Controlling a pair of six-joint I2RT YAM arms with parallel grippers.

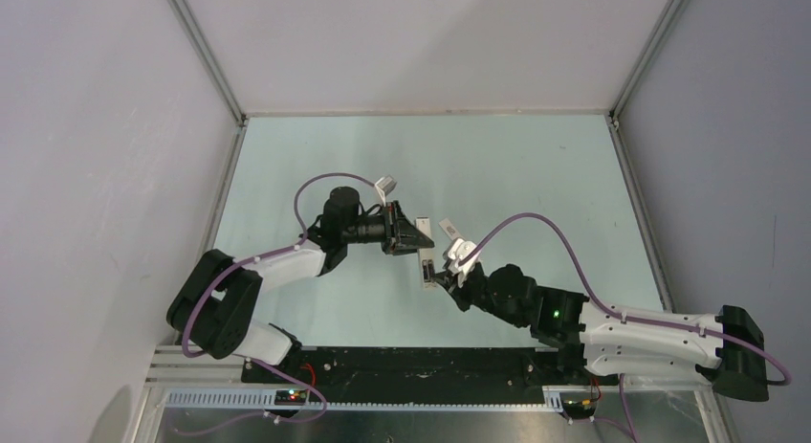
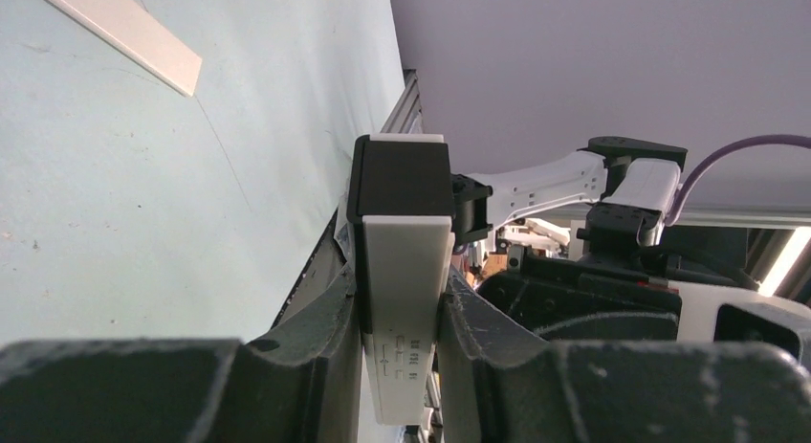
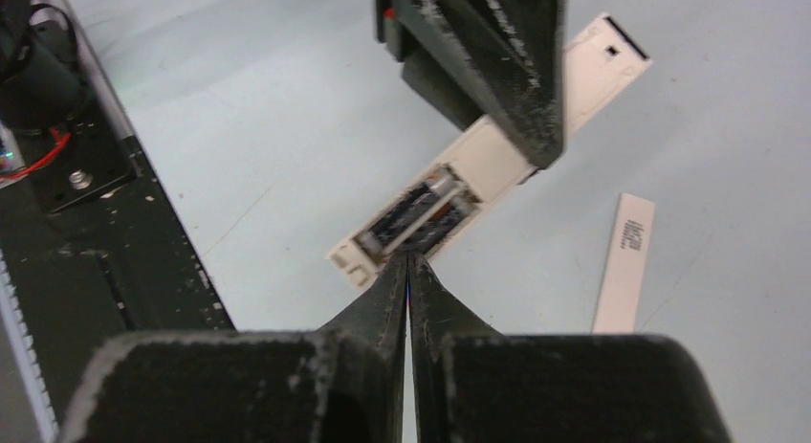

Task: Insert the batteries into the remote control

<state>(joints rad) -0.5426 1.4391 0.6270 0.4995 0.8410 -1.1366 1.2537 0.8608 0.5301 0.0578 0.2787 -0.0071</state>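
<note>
The white remote control [image 3: 493, 156] lies slanted over the table with its back compartment open. Two dark batteries [image 3: 421, 215] with metallic ends sit side by side inside it. My left gripper [image 2: 402, 309] is shut on the remote's white body [image 2: 406, 271], whose black end [image 2: 400, 180] points toward the camera. In the right wrist view one left finger [image 3: 497, 70] crosses over the remote. My right gripper [image 3: 409, 263] is shut with nothing between its tips, which rest at the near end of the batteries. From above, both grippers meet at the remote [image 1: 426, 268].
A white battery cover strip [image 3: 624, 261] lies flat on the table beside the remote; it is also in the left wrist view [image 2: 124, 32]. The black base rail [image 3: 105, 261] runs along the near edge. White walls [image 1: 430, 41] enclose the table.
</note>
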